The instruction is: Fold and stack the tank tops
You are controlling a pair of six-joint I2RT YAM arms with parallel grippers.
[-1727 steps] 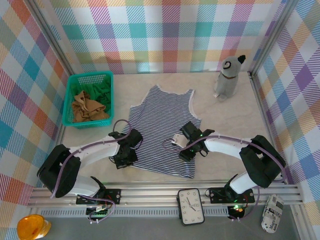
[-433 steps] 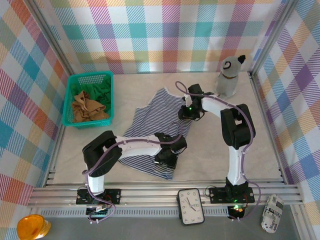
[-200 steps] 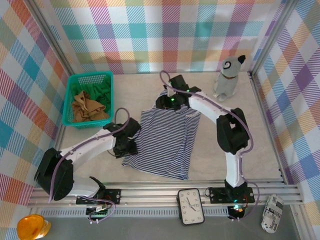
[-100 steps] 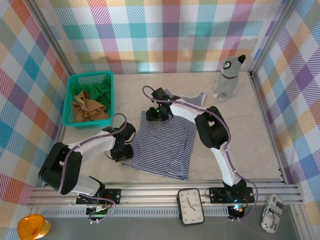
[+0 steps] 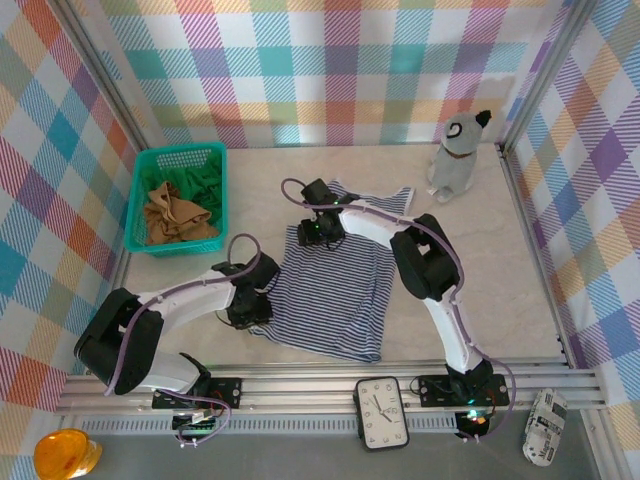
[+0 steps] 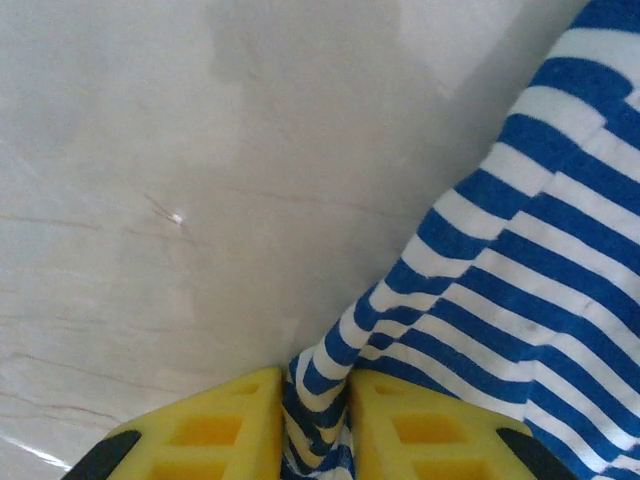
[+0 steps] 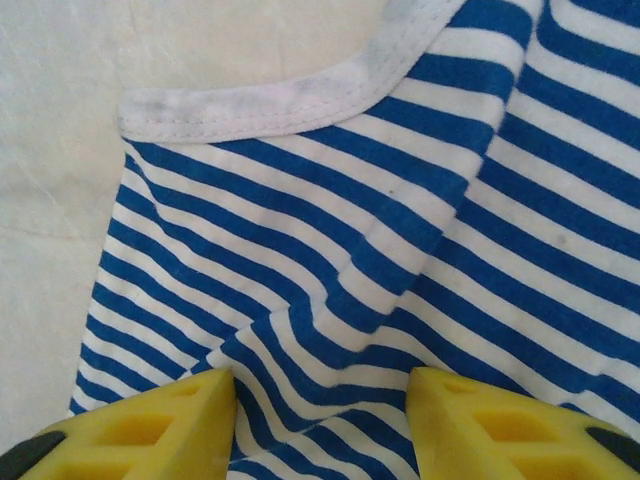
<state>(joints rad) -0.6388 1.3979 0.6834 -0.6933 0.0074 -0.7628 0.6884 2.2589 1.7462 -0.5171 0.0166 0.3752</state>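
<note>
The navy-and-white striped tank top (image 5: 335, 285) lies on the table, its right shoulder strap (image 5: 392, 198) stretched out at the back. My left gripper (image 5: 252, 303) is at its lower left edge. In the left wrist view the left gripper (image 6: 315, 425) is shut on a bunched fold of the striped cloth (image 6: 520, 290). My right gripper (image 5: 312, 228) is on the top's upper left part. In its wrist view the right gripper (image 7: 320, 420) is open, fingers set wide on flat striped cloth (image 7: 400, 200) below the white trim (image 7: 260, 105). The tan top (image 5: 175, 215) and the green top (image 5: 205, 180) lie crumpled in the basket.
A teal mesh basket (image 5: 178, 152) stands at the back left. A grey-and-white plush toy (image 5: 458, 152) sits at the back right. A small clock (image 5: 382, 412) rests on the front rail. Plaid walls enclose the table, with bare tabletop (image 5: 480, 270) to the right.
My left gripper has closed on the striped top's lower left edge. My right gripper moved left and back from the middle of the top to its upper left part and is still moving.
</note>
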